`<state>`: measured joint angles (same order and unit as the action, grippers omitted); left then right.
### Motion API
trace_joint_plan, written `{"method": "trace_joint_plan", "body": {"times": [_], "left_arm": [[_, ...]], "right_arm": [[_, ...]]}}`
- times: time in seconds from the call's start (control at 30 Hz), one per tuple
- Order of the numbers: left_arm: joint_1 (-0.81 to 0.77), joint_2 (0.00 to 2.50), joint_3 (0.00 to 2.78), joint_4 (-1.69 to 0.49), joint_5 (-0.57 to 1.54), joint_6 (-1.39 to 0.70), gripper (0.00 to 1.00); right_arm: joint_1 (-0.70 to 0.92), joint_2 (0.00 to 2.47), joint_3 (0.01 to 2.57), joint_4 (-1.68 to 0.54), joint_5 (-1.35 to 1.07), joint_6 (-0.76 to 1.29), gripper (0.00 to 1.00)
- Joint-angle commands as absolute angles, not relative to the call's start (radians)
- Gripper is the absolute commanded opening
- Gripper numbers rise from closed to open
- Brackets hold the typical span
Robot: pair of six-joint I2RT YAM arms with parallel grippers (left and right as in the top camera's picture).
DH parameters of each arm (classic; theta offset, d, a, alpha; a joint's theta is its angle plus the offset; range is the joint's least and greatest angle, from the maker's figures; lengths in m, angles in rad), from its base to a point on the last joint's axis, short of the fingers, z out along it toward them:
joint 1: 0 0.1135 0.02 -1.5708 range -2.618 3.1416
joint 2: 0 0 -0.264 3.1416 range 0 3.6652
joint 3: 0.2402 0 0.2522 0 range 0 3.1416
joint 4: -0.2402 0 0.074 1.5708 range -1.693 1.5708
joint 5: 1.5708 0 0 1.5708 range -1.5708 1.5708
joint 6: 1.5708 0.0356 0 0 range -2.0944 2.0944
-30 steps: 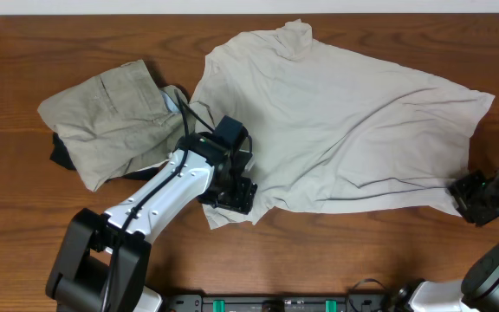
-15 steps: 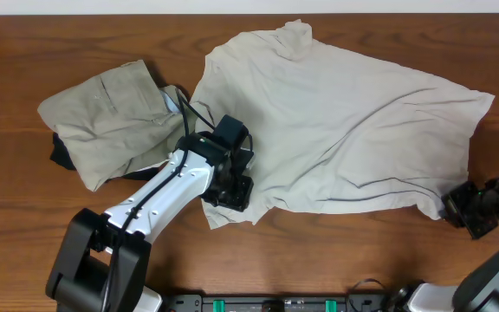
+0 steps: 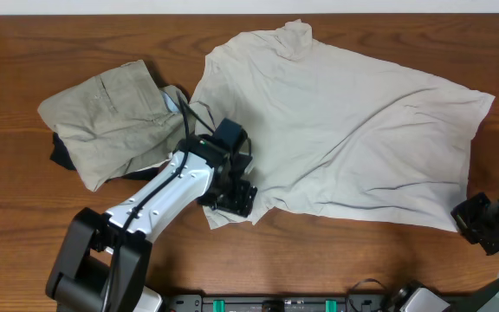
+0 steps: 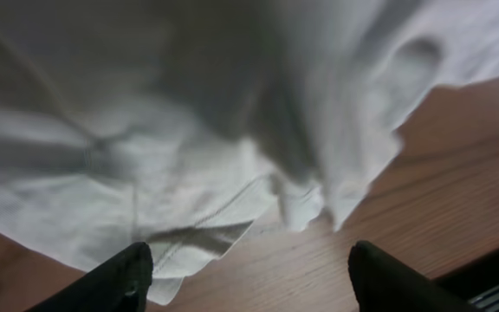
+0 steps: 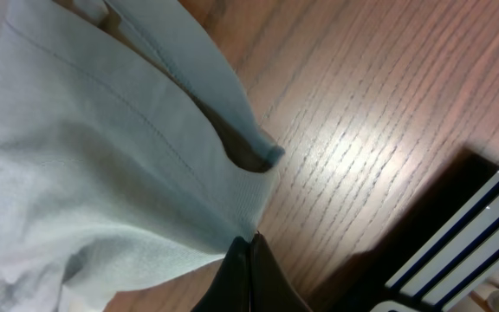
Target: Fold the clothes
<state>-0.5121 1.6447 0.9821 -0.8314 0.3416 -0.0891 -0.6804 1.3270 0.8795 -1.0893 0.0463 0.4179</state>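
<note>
Cream cloth (image 3: 345,130) lies long from left to right. Right claw (image 5: 243,260) is clamped on its near right corner. Left claw (image 4: 245,269), fingers apart, hangs over its left edge.

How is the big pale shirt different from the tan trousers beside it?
The shirt is pale cream; the trousers are a darker khaki. The shirt lies spread wide and mostly flat; the trousers sit bunched in a smaller heap. Both are wrinkled and rest on the wooden table.
</note>
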Motion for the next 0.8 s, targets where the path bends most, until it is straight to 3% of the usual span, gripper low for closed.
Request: {"method": "trace_joint_plan", "body": {"times": [0.0, 0.17, 0.2, 0.27, 0.3, 0.33, 0.5, 0.77], "left_arm": [[-0.51, 1.647, 0.923, -0.823, 0.348, -0.084, 0.79], [-0.51, 1.648, 0.857, -0.774, 0.348, -0.084, 0.8], [-0.51, 1.648, 0.846, -0.767, 0.348, -0.084, 0.73], [-0.509, 1.648, 0.827, -0.76, 0.347, -0.084, 0.48], [-0.508, 1.648, 0.818, -0.76, 0.34, -0.098, 0.24], [-0.505, 1.648, 0.812, -0.766, 0.309, -0.146, 0.06], [-0.441, 1.647, 0.804, -0.837, 0.155, -0.366, 0.06], [-0.254, 1.641, 0.804, -0.855, 0.248, -0.341, 0.06]], "right_arm": [[-0.683, 1.321, 0.882, -1.085, 0.073, 0.438, 0.01], [-0.683, 1.321, 0.882, -1.083, 0.071, 0.437, 0.01], [-0.683, 1.321, 0.882, -1.083, 0.071, 0.437, 0.01], [-0.683, 1.321, 0.882, -1.082, 0.071, 0.438, 0.01], [-0.683, 1.321, 0.882, -1.082, 0.071, 0.438, 0.01], [-0.683, 1.321, 0.882, -1.082, 0.071, 0.438, 0.01], [-0.683, 1.321, 0.882, -1.08, 0.086, 0.438, 0.01], [-0.683, 1.321, 0.882, -1.078, 0.109, 0.445, 0.01]]}}
